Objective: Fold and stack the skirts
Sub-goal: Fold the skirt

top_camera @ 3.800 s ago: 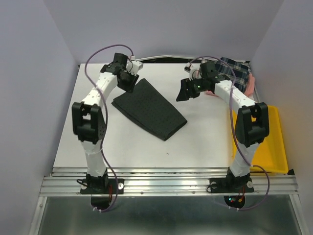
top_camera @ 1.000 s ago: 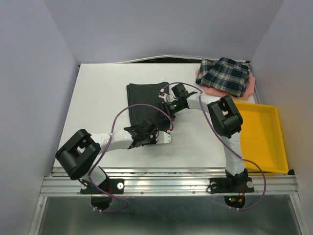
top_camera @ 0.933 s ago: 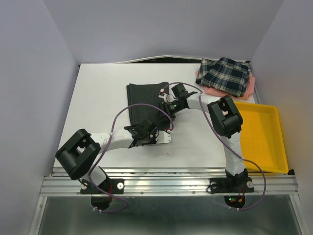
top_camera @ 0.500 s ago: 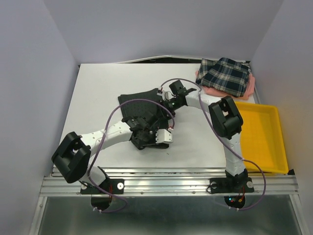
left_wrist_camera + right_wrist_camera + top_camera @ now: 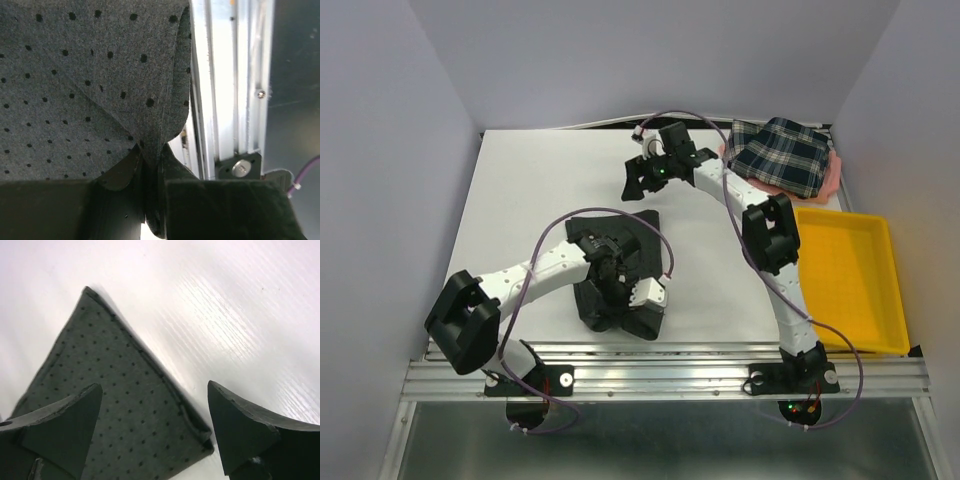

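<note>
left tool (image 5: 150, 167): clamped on a pinch of the charcoal skirt (image 5: 75, 75) — by the worktop's (image 5: 520, 190) near edge
right tool (image 5: 152, 390): jaws wide, empty — above that skirt's far corner
plaid skirt (image 5: 780, 155): atop the pink skirt (image 5: 832, 178), far right corner

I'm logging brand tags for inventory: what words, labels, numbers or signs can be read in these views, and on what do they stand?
None: no readable text in any view.
The dotted charcoal skirt, the plaid skirt and the yellow tray show no tag, print or number.
</note>
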Controlling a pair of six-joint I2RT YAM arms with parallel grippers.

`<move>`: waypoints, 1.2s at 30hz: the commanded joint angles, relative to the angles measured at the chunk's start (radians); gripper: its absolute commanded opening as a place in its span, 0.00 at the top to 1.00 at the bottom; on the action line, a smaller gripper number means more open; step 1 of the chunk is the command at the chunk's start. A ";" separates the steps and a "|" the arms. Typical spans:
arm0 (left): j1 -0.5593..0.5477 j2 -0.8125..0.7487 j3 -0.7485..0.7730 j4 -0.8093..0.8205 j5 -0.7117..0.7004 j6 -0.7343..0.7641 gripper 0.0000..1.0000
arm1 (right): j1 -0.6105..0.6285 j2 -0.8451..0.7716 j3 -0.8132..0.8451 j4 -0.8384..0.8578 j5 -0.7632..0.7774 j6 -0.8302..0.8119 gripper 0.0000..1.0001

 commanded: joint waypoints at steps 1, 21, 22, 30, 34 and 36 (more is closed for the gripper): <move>-0.005 -0.028 0.061 -0.126 0.102 0.058 1.00 | -0.002 0.077 0.043 -0.005 -0.011 -0.080 0.09; 0.242 0.212 0.476 -0.230 0.118 0.011 1.00 | 0.047 0.008 -0.325 0.015 -0.322 -0.229 0.51; 0.254 0.228 0.489 -0.230 0.118 0.013 1.00 | 0.047 0.005 -0.333 0.015 -0.327 -0.232 0.52; 0.322 0.378 0.633 -0.223 0.070 0.031 0.99 | 0.047 -0.011 -0.362 0.012 -0.350 -0.240 0.53; 0.346 0.444 0.667 -0.198 0.056 0.028 0.97 | 0.047 -0.012 -0.362 0.012 -0.352 -0.241 0.53; 0.365 0.476 0.686 -0.175 0.055 0.016 0.96 | 0.047 -0.015 -0.365 0.012 -0.352 -0.241 0.53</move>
